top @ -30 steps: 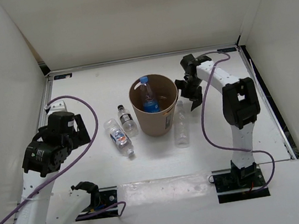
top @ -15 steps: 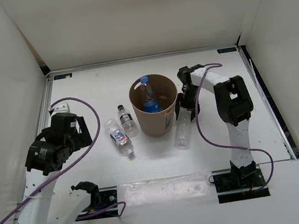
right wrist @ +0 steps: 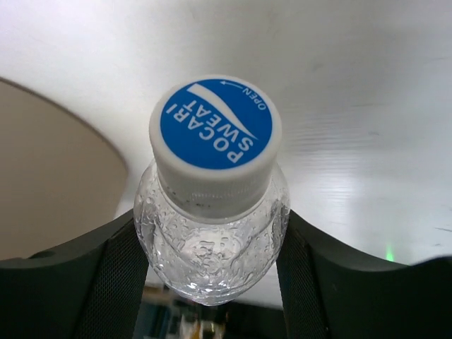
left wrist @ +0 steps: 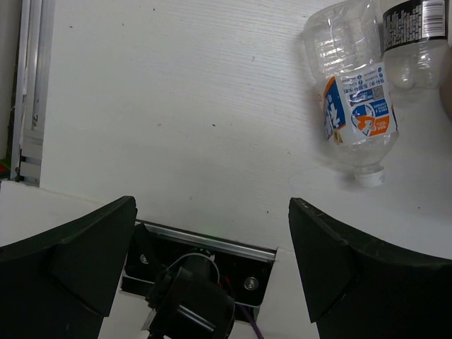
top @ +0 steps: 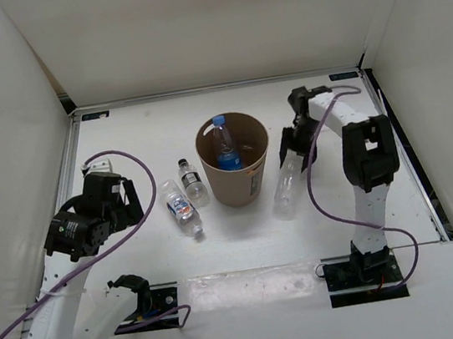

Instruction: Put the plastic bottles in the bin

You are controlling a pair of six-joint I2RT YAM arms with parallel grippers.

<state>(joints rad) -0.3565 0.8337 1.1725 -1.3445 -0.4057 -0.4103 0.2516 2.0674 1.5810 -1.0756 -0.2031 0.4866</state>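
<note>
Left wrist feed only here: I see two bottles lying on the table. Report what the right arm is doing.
Observer: The right pincer is shut on the neck of the unlabelled bottle, just under its blue-topped cap.
Operator: Now give me the bin's state.
Observer: The bin stands upright beside that bottle, on the side toward the left arm. The blue-capped bottle is already standing inside it.
</note>
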